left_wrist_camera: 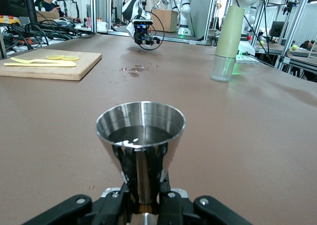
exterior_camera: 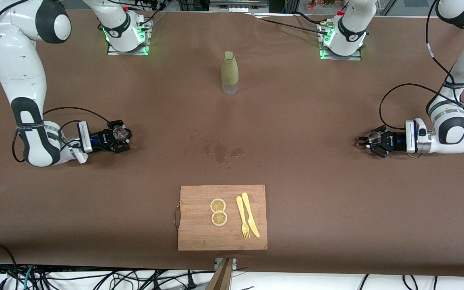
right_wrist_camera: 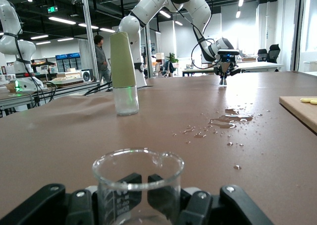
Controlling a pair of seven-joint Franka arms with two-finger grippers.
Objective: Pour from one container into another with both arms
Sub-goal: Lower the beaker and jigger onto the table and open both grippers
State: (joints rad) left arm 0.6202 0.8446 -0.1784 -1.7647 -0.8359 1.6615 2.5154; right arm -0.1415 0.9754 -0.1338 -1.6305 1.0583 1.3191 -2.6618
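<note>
Low at each end of the tabletop (exterior_camera: 296,121), both grippers hold vessels upright. At the left arm's end, the left gripper (exterior_camera: 371,141) has its jaws clamped on the narrow waist of a polished steel jigger (left_wrist_camera: 141,145), a flared cone whose mirror-bright wall reflects the room and whose cup holds a little liquid; whether the jigger's base touches the brown cloth cannot be told. At the right arm's end, the right gripper (exterior_camera: 121,137) has its jaws closed on a clear glass beaker (right_wrist_camera: 137,183), thin-walled and round with a small pouring lip and printed marks on its side. Midway between the arms, toward the bases, stands a bottle (exterior_camera: 230,72) with a clear base and a matte olive sleeve tapering to a rounded cap. Nearer the front camera a patch of spilled drops (exterior_camera: 218,151) darkens the cloth. Nearer still lies a rectangular wooden board (exterior_camera: 193,225) with a metal handle at one short edge; on it rest two round lemon slices (exterior_camera: 218,212) touching each other, and a pale yellow fork (exterior_camera: 242,217) and knife (exterior_camera: 250,214) side by side.
</note>
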